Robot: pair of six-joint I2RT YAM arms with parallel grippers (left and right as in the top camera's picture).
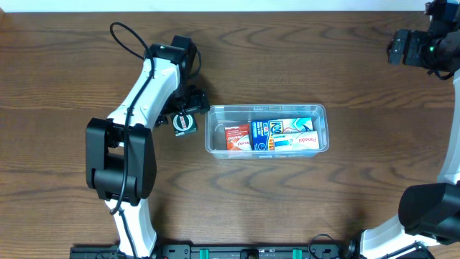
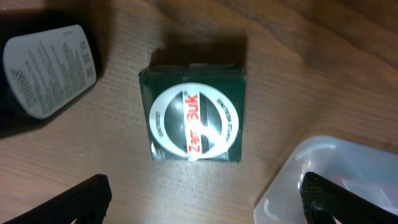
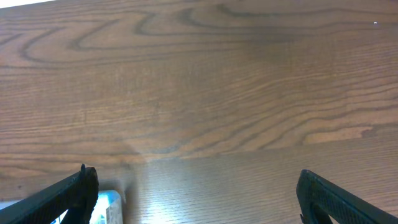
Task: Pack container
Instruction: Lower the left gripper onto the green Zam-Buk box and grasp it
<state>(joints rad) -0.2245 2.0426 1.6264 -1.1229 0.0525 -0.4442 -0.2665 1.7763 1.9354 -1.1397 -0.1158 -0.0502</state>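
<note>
The clear container (image 1: 318,109) lies at the table's middle and holds a red-and-white box (image 1: 237,137), a blue box (image 1: 261,131) and a white-and-teal box (image 1: 296,134). A small dark green box with a round white Zam-Buk label (image 1: 185,124) lies flat on the table just left of the container; it also shows in the left wrist view (image 2: 193,115). My left gripper (image 1: 188,101) hovers over this box, open and empty (image 2: 202,199), and the container's corner (image 2: 329,168) is by its right finger. My right gripper (image 1: 402,47) is open and empty (image 3: 196,193) at the far right back.
A dark bottle with a white printed label (image 2: 53,68) lies beside the green box in the left wrist view. A pale blue-and-white object (image 3: 107,208) shows by the right gripper's left finger. The table is dark wood.
</note>
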